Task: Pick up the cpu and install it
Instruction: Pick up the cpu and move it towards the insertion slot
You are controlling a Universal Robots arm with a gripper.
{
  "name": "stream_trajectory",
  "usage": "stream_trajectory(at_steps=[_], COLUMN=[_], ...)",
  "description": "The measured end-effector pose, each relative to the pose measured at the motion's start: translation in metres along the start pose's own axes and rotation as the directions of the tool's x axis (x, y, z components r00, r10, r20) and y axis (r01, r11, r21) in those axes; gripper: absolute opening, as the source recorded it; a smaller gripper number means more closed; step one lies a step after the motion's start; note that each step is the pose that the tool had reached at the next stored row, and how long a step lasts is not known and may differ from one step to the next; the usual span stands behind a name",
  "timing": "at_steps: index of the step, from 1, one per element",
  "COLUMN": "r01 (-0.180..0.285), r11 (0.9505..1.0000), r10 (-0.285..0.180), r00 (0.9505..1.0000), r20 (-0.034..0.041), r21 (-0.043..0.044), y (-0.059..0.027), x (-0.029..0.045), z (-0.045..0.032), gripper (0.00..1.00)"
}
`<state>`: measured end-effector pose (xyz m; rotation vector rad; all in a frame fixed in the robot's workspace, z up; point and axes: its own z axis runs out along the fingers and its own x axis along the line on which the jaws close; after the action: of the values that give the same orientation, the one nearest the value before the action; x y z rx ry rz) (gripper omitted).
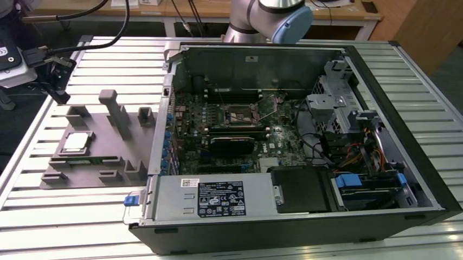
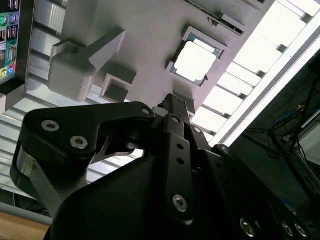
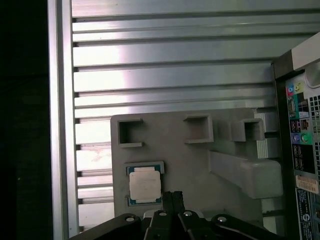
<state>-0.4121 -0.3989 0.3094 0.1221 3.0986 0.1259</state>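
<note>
silvery cpu [image 3: 145,184] lies unpicked in its grey holder [image 3: 200,170]; gripper [image 3: 172,196] hovers near it, fingers pressed together, empty; grasping needs them parted.

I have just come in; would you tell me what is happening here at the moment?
A robot arm is set to fit a cpu into an open computer case. The cpu lies in its recess on the gray holder beside the case, not yet picked up. The gripper hovers over the holder close to the cpu, shut and holding nothing. The motherboard socket sits inside the case.
</note>
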Motion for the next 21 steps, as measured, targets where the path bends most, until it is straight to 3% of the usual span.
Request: stream_trajectory(at_steps=[21], r01=[0.0], r11=[1.0], r10=[0.0], r00=[1.0], r20=[-0.0001], r21=[0.0001], y=[-0.0008], x=[0.0014], z=[0.0091], gripper=[0.11])
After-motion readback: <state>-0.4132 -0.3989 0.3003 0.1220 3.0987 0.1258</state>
